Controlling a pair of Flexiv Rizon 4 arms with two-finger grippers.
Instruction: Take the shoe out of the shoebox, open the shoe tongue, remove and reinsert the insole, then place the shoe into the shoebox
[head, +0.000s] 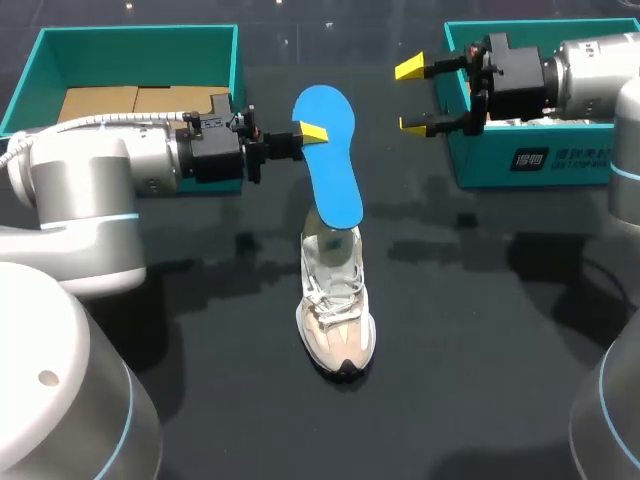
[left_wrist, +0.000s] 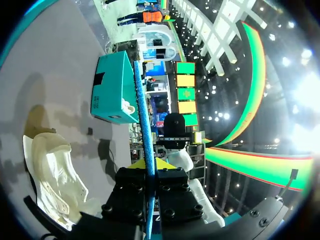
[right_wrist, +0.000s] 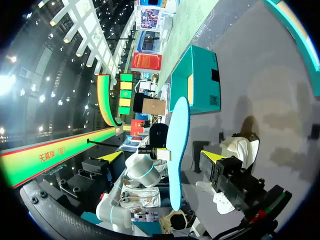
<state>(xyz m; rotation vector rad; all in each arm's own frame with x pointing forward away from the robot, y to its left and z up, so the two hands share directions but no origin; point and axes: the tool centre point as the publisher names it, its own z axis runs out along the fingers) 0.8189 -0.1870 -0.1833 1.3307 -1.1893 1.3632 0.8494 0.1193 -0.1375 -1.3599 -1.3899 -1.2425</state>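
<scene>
Beyond the shoe (head: 337, 310), the left box (head: 40, 60) holds cardboard (head: 100, 102) and the right box (head: 520, 165) holds a white shoe (head: 540, 121). The left end effector (head: 312, 133) clamps the insole (head: 330, 160) (blue, over the shoe). The right end effector (head: 412, 97) has its fingers apart.

Looked down on the table (head: 480, 330) from above and behind; from both wrists, faced the same insole (right_wrist: 179, 150) closely.

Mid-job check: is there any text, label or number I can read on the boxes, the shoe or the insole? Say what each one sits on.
On the right shoebox, on its front wall: a dark logo badge and print, too small to quote reliably.
On the left shoebox, dark label patches on its side wall: blurred, unreadable.
On the blue insole and the sneaker: no print visible.
</scene>
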